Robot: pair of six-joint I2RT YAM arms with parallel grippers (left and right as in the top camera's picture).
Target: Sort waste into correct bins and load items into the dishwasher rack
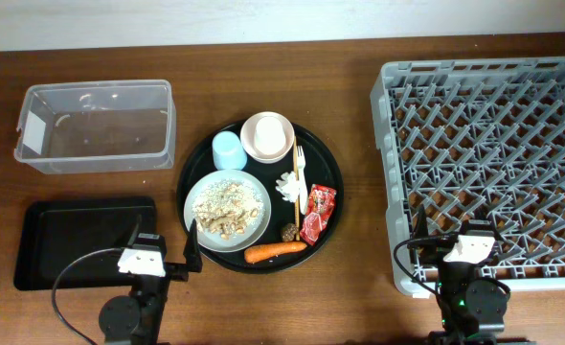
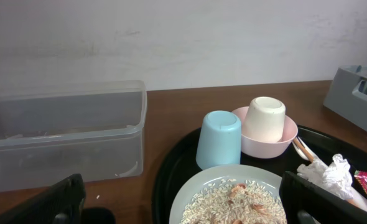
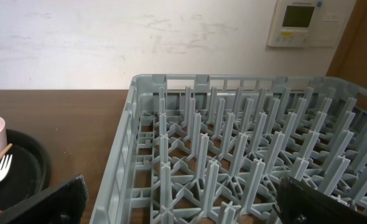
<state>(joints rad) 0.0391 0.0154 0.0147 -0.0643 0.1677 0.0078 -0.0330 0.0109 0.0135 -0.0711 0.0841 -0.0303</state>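
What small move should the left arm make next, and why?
Probably ease the left tool rightward toward the carrot. The tool is open and empty, and the carrot lies loose at the near edge of the round tray, a single piece close by that looks easy to grip.

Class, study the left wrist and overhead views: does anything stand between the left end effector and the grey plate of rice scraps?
Nothing visible does. The left end effector is open beside the round black tray, and the plate lies just inside its low rim.
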